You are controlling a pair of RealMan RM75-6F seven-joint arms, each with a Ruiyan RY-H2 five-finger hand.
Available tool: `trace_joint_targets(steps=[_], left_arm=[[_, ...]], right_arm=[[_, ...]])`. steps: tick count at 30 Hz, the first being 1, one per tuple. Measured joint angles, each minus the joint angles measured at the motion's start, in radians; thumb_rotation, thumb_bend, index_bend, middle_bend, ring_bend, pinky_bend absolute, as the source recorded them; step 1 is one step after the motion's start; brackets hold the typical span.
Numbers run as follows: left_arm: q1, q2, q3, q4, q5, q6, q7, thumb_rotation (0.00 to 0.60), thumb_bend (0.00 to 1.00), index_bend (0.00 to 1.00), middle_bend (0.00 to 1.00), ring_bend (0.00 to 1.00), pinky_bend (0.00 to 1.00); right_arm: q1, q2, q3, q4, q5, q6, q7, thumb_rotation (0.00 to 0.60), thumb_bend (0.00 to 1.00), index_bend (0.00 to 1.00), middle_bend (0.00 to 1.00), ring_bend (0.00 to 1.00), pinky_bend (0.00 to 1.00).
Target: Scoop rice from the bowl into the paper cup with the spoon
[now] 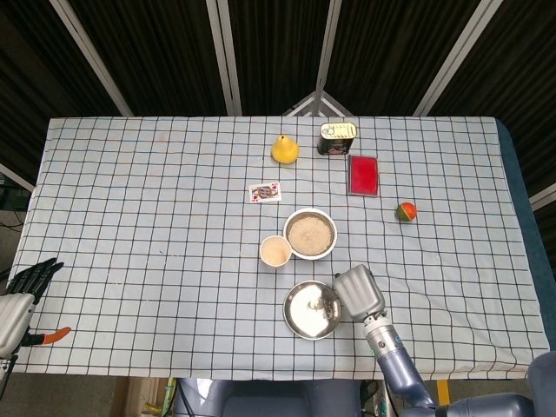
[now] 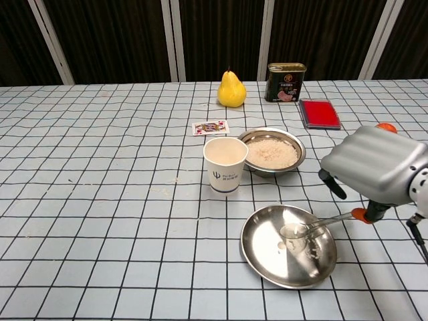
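Observation:
A steel bowl of rice [image 1: 310, 233] [image 2: 271, 151] sits mid-table, and the paper cup [image 1: 275, 252] [image 2: 225, 164] stands just to its left, touching it or nearly so. Nearer me lies a shallow steel plate [image 1: 300, 321] [image 2: 267, 261] with a few rice grains in it. My right hand [image 1: 359, 293] [image 2: 378, 164] hovers at the plate's right rim and holds the spoon [image 2: 314, 225] by its handle. The spoon's bowl rests low inside the plate. My left hand [image 1: 22, 288] stays off the table's left front corner with its fingers spread and nothing in it.
At the back stand a yellow pear [image 1: 284, 149] [image 2: 231, 89] and a tin can [image 1: 337, 136] [image 2: 285, 81]. A red box [image 1: 363, 175] [image 2: 319, 112] lies right of them, a playing card [image 1: 265, 192] [image 2: 210, 127] behind the cup, and a small orange-green fruit [image 1: 406, 211] to the right.

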Motion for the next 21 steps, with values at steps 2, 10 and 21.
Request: trace_joint_targets(steps=[2, 10, 21], left_arm=[[0.000, 0.000, 0.000, 0.000, 0.000, 0.000, 0.001, 0.600, 0.03, 0.00, 0.00, 0.00, 0.00], [0.003, -0.002, -0.003, -0.001, -0.003, 0.005, 0.004, 0.600, 0.03, 0.00, 0.00, 0.00, 0.00], [0.007, -0.007, -0.008, 0.006, -0.003, 0.019, 0.013, 0.600, 0.03, 0.00, 0.00, 0.00, 0.00]], right_arm=[[-0.002, 0.002, -0.004, -0.004, -0.001, 0.004, -0.003, 0.600, 0.31, 0.53, 0.96, 0.97, 0.98], [-0.003, 0.016, -0.002, 0.008, -0.046, 0.031, -0.011, 0.600, 0.31, 0.51, 0.93, 0.91, 0.96], [-0.043, 0.137, -0.017, 0.049, -0.214, 0.149, 0.032, 0.600, 0.31, 0.20, 0.42, 0.38, 0.57]])
